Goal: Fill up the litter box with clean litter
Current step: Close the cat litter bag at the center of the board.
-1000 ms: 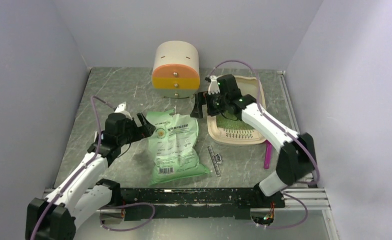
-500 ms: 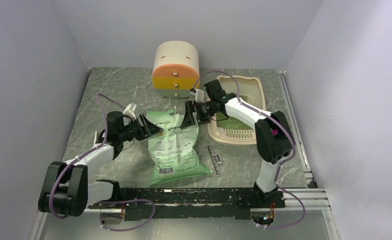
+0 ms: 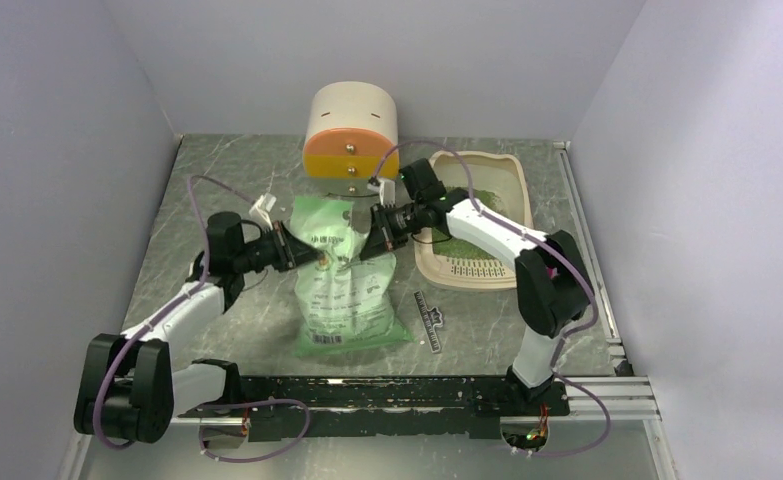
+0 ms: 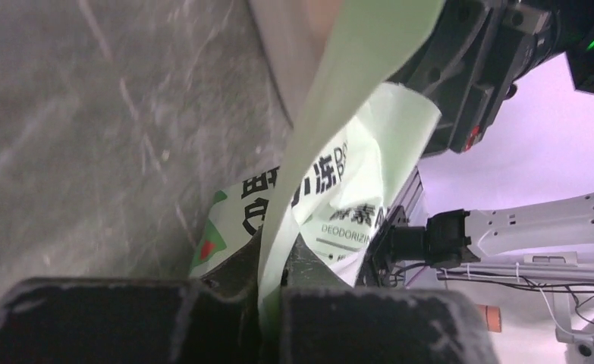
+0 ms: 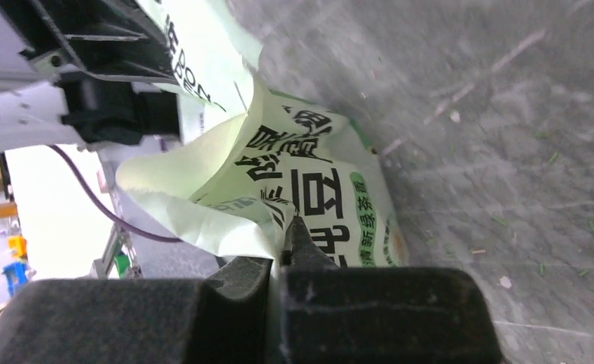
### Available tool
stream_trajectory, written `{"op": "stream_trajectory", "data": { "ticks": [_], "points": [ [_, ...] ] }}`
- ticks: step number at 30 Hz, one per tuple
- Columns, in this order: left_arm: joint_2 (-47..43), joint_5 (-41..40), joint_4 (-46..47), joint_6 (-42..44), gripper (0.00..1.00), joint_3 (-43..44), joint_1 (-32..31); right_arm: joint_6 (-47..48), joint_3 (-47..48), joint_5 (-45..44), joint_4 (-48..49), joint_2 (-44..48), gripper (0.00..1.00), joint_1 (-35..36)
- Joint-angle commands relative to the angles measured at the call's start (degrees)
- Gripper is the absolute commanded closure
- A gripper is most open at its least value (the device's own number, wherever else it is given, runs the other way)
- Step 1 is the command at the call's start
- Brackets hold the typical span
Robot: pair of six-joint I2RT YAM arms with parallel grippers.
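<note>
The green printed bag lies mid-table with its top edge lifted. My left gripper is shut on a fold of the bag's upper middle, and the thin green film runs pinched between the pads. My right gripper is shut on the bag below its top edge, toward the right side, where crumpled bag film is clamped in the jaws. The beige litter box sits at the right behind the right arm. Some clean litter shows as green granules inside it.
A round beige-and-orange drawer unit stands at the back, just behind the bag. A small black strip lies right of the bag. Walls close in on three sides, and a black rail runs along the front.
Both arms closed in on the bag's upper middle from either side. Both grippers went from open to shut on the bag, and its top edge has risen off the table.
</note>
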State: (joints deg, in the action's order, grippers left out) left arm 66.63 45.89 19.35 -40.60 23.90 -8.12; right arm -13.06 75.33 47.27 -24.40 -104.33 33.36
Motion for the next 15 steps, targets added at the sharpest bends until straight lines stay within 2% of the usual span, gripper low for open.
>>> {"op": "stream_trajectory", "data": {
  "ticks": [1, 3, 5, 7, 9, 12, 13, 15],
  "points": [
    [-1.89, 3.2, 1.9, 2.46, 0.95, 17.42, 0.5, -8.11, 7.45, 3.08, 15.34, 9.62, 1.0, -2.04],
    [-1.16, 4.07, -4.51, 6.35, 0.95, 27.83, 0.95, -8.65, 10.47, 2.92, 16.15, 11.99, 1.0, -3.1],
    [-0.97, 5.0, -10.88, 11.0, 0.95, 35.35, 1.25, -4.39, 11.19, 1.95, 14.63, 14.95, 1.0, -3.09],
    [-2.04, 5.6, -16.82, 14.74, 0.95, 37.95, 1.26, 0.39, 7.92, 1.99, 12.18, 18.15, 1.0, -2.46],
    [-6.07, 5.31, -16.72, 15.05, 0.95, 31.02, 1.25, 3.47, 0.62, 0.46, 11.78, 21.71, 1.0, -0.94],
    [-14.87, 1.52, -9.86, 9.93, 0.95, 9.56, 1.26, 11.52, -11.53, -8.84, 11.66, 25.3, 1.0, 7.95],
    [-17.6, 0.73, -7.17, 7.36, 0.95, 3.28, 1.19, 12.41, -15.46, -12.03, 13.21, 25.8, 1.0, 10.9],
    [-22.8, -1.23, 1.39, 1.29, 0.95, -6.15, 0.97, 10.05, -19.58, -12.65, 16.95, 24.74, 1.0, 12.1]
  ]
}}
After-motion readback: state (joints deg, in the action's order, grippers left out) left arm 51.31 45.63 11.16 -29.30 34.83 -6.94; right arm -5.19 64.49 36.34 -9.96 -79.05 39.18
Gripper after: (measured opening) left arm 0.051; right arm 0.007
